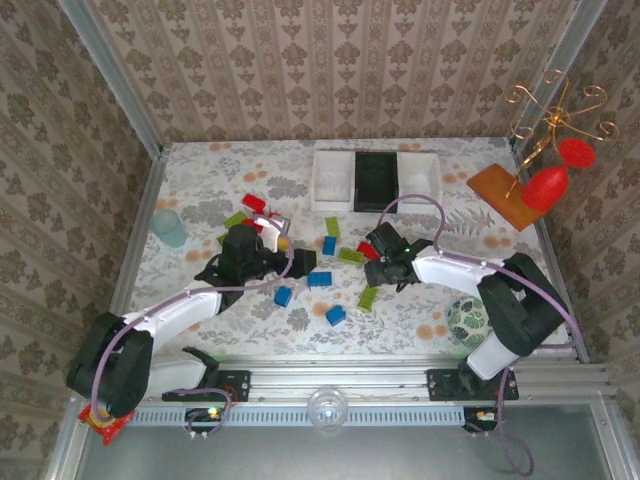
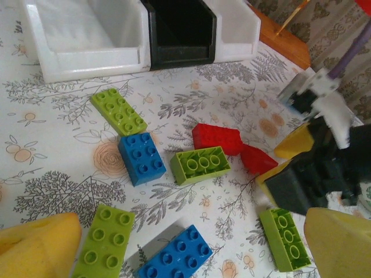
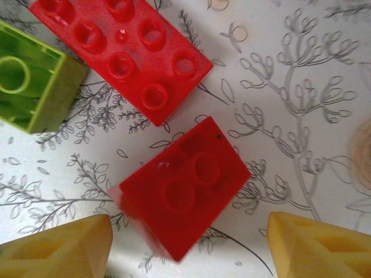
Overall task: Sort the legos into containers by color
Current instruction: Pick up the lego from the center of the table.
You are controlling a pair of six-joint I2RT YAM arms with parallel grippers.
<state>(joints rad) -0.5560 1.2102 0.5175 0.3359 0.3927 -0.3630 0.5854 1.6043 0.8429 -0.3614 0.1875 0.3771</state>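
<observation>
Three containers stand side by side at the back: a white bin [image 1: 333,178], a black bin [image 1: 377,180] and a white bin [image 1: 420,175]. Red, blue and lime legos lie scattered on the flowered table. My left gripper [image 1: 303,263] [image 2: 191,258] is open, well above a blue brick [image 2: 174,255] with a lime brick [image 2: 104,243] beside it. My right gripper [image 1: 377,247] [image 3: 188,249] is open around a small red brick [image 3: 182,194] lying studs-down, with a gap on each side. A larger red brick [image 3: 122,52] lies just beyond it.
A pale teal cup [image 1: 169,228] stands at the left. An orange board [image 1: 505,195] with a gold wire stand and red ornaments [image 1: 545,187] sits at the back right. A patterned ball [image 1: 467,322] rests by the right arm. Patterned walls close in the table.
</observation>
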